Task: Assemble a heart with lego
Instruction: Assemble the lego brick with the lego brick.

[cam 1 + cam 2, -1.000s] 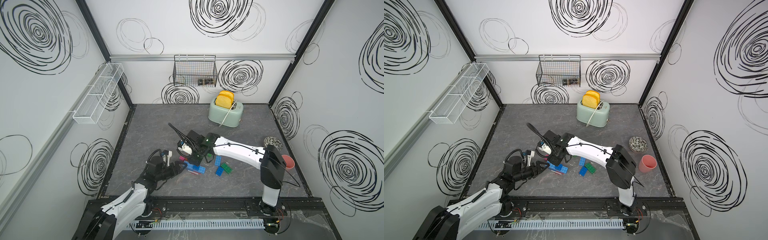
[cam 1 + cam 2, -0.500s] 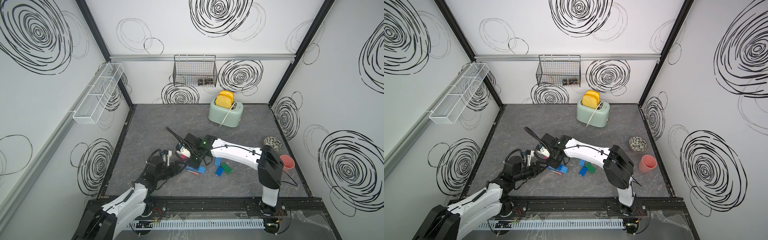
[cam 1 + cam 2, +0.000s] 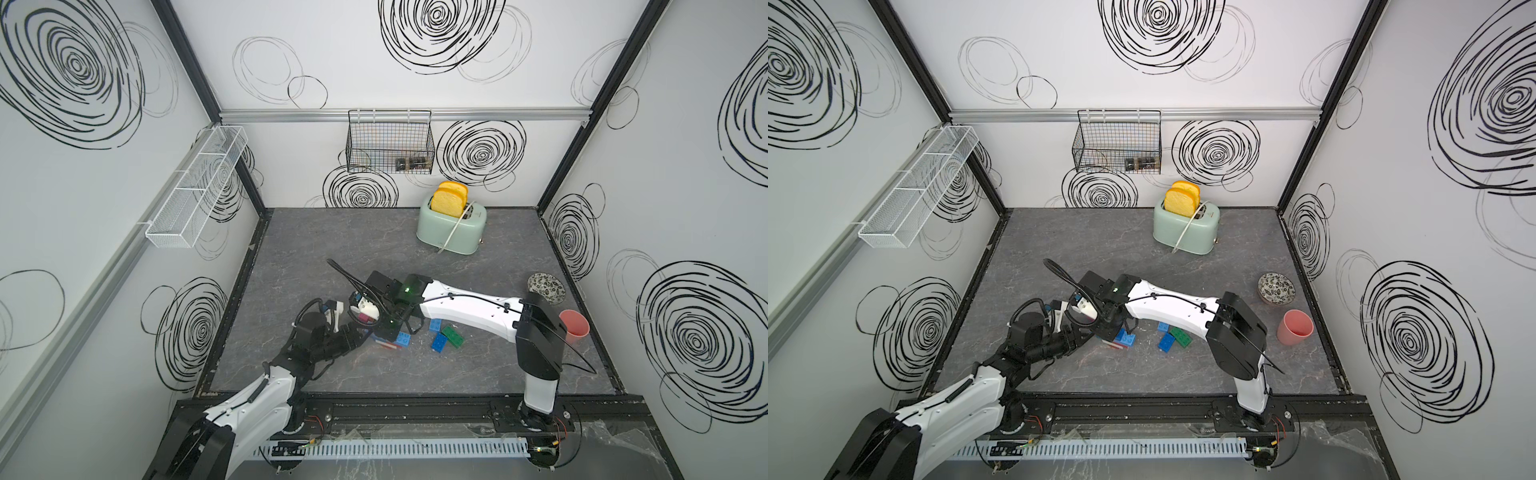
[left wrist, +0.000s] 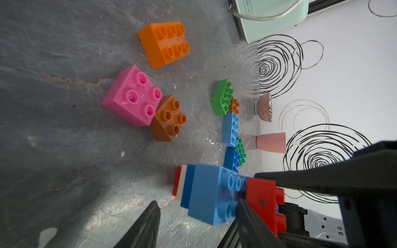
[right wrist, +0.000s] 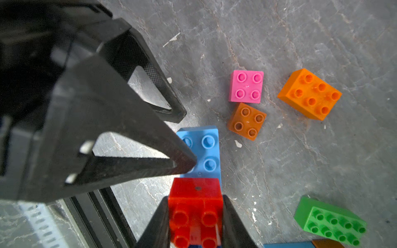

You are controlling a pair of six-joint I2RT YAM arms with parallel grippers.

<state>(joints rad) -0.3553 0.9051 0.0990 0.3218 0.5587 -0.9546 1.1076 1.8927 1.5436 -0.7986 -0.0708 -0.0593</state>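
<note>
Two grippers meet at the front of the table [image 3: 374, 249]: my right gripper [image 5: 195, 199] pinches the red brick [image 5: 194, 214] against the blue brick [image 5: 206, 150]; my left gripper [image 4: 197, 201] straddles that blue brick, jaws part-open. I should brace first, then press squarely, studs aligned.

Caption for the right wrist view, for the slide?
Right gripper holds a red brick at the end of a blue brick; open left gripper beside it; loose bricks beyond.
</note>
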